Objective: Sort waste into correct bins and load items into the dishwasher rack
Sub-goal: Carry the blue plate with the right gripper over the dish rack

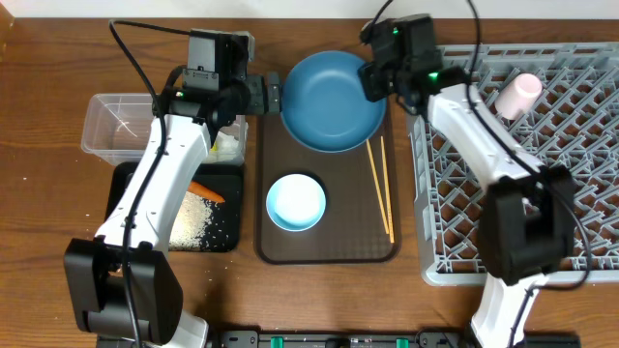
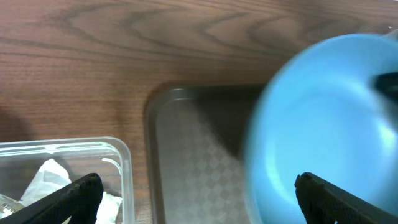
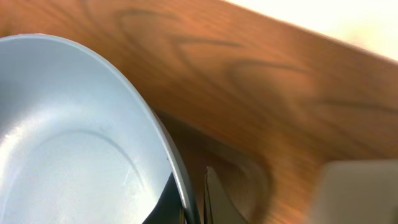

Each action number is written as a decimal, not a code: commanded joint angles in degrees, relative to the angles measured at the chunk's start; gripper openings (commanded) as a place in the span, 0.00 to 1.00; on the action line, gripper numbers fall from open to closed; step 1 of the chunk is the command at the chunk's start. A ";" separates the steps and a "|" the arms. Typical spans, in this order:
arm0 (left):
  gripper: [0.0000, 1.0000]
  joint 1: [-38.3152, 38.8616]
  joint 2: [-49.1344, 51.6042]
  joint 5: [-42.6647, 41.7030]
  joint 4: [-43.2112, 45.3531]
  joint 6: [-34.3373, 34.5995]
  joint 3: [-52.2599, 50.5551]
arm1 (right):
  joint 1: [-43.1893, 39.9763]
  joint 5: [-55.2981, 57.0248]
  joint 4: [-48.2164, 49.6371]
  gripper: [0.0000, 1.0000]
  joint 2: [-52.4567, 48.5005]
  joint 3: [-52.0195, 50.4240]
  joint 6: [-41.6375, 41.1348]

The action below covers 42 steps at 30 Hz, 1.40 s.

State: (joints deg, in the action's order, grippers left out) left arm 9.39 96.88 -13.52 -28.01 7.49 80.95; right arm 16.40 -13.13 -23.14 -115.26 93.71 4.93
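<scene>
Sprawling over the right side of the wooden table (image 1: 39, 213), the large square grey plastic lattice dishwasher rack (image 1: 580, 222) holds a pinkish-white cup (image 1: 519, 94) near its far edge. Beside it, the brown rectangular serving tray (image 1: 329, 246) lies under the big dark blue plate (image 1: 332, 101), which is held in the air above the tray's far end, one side seemingly tilted up. The right end effector (image 3: 196, 202) is closed to a narrow pinch on the plate's right rim, a finger on each face. The left end effector (image 2: 199, 196) is spread wide at the plate's opposite rim, gripping nothing. Rigid, glossy and likely breakable, the plate looks heavy for a single edge grip and may swing or slip. The rim is the only hold, and support from the second side would steady it. Nearer on the tray lie a white bowl with pale blue inside (image 1: 296, 201) and two thin wooden chopsticks (image 1: 380, 188).
</scene>
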 commanded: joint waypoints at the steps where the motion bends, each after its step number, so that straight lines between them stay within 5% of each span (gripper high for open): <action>1: 0.99 -0.04 0.22 1.18 0.63 0.02 -0.11 | -3.04 3.78 -1.77 0.01 6.69 1.53 2.89; 15: 0.99 -0.04 0.22 1.18 5.35 0.02 -0.11 | -18.40 24.17 -22.34 0.01 25.22 1.53 9.94; 28: 0.99 -0.04 0.22 1.16 14.97 0.02 -0.11 | -28.83 49.18 -37.88 0.01 26.88 1.46 12.04; 42: 0.99 -0.04 0.22 1.18 15.23 0.02 -0.11 | -36.65 55.25 -39.47 0.01 26.88 1.49 39.91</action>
State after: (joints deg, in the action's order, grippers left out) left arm 9.41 96.88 -13.08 -13.02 7.46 80.95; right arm -19.29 39.90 -62.39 -89.17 94.04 34.94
